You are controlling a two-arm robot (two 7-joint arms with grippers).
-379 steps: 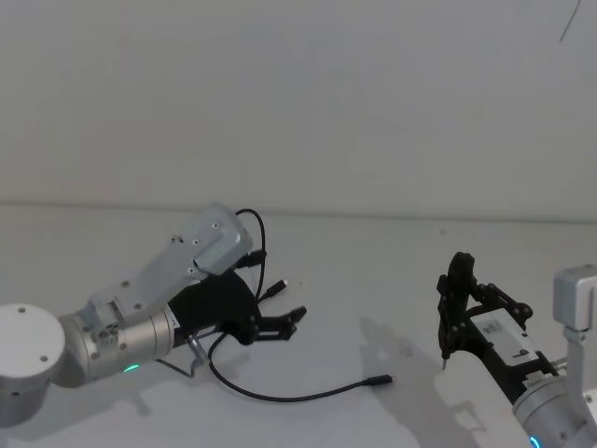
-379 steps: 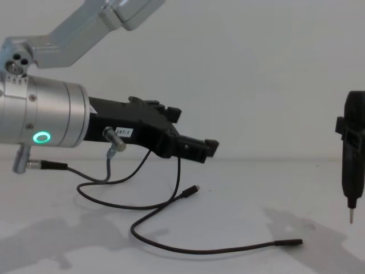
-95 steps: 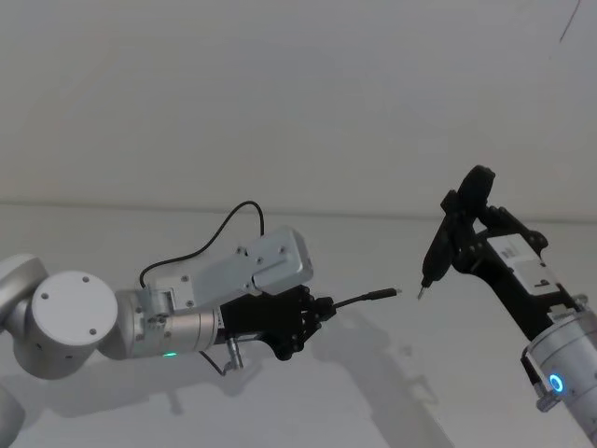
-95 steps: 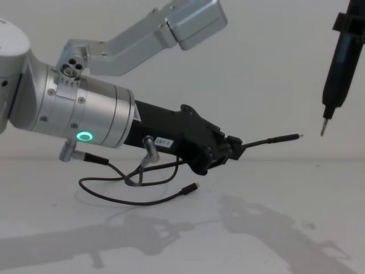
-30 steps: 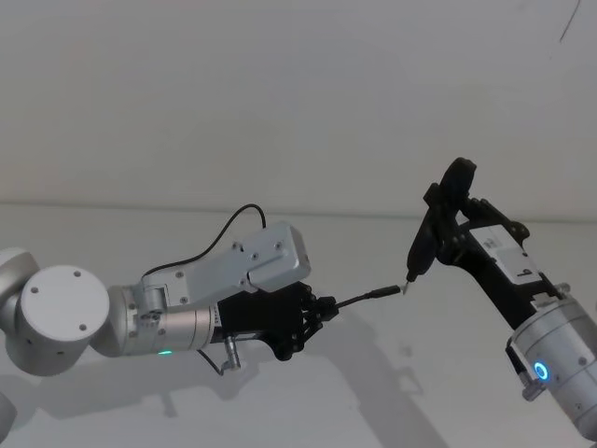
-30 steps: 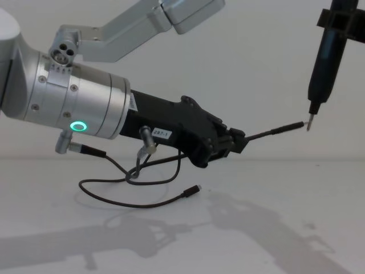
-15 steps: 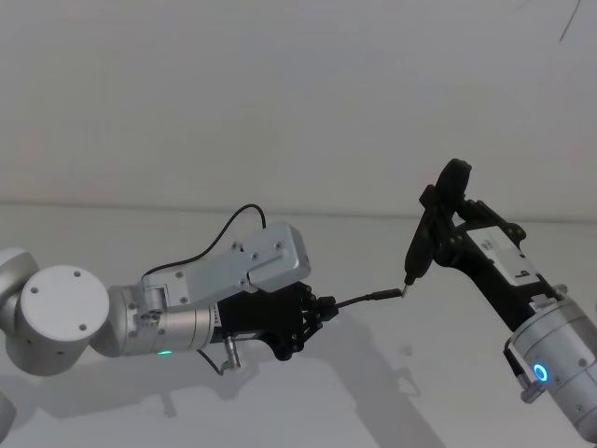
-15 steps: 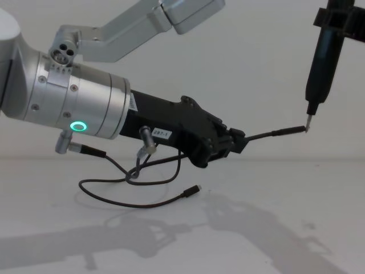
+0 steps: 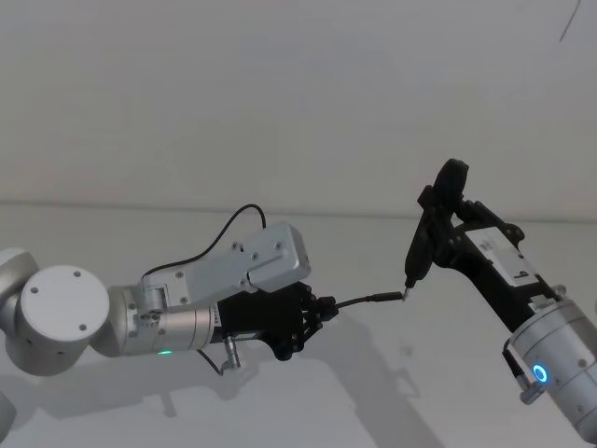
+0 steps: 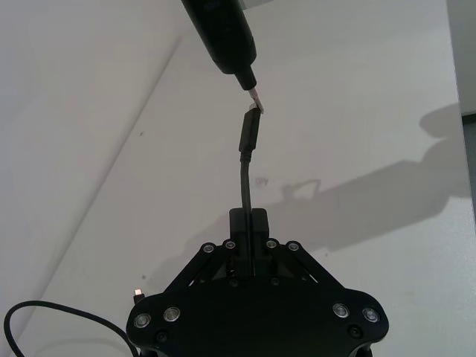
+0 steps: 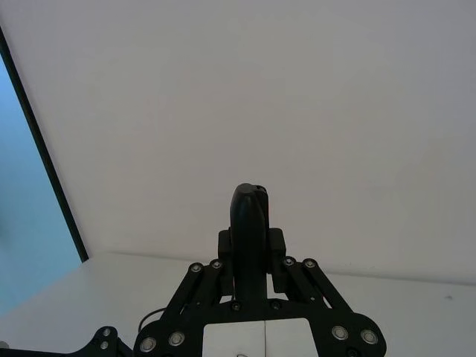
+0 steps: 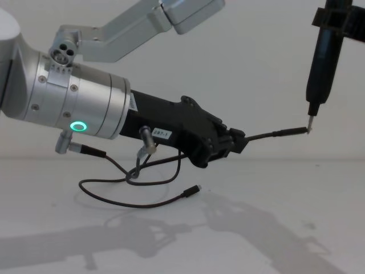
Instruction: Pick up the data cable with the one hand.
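My left gripper (image 9: pixel 320 309), black and angular on a silver cylinder with a green ring light, is shut on the data cable (image 9: pixel 369 299) and holds it above the table. The cable's slim stiff plug (image 12: pixel 290 131) sticks out to the right from the left gripper (image 12: pixel 239 143). The rest of the cord loops down to the table, ending in a small flat plug (image 12: pixel 195 189). My right gripper (image 9: pixel 446 235) is shut on a narrow black tool (image 12: pixel 323 63), whose thin metal tip touches the plug's end (image 10: pixel 253 111). The left wrist view looks along the left gripper (image 10: pixel 248 222).
A short grey wire (image 12: pixel 140 161) with metal connectors hangs under the left wrist. The white table (image 12: pixel 274 228) stretches to a plain wall behind. The right wrist view looks over the right gripper (image 11: pixel 251 236) at the wall and a dark frame edge (image 11: pixel 41 149).
Earlier the cable lay on the table; the left gripper has taken it and lifted it. In the last second the right arm's tool stayed almost still against the plug's end.
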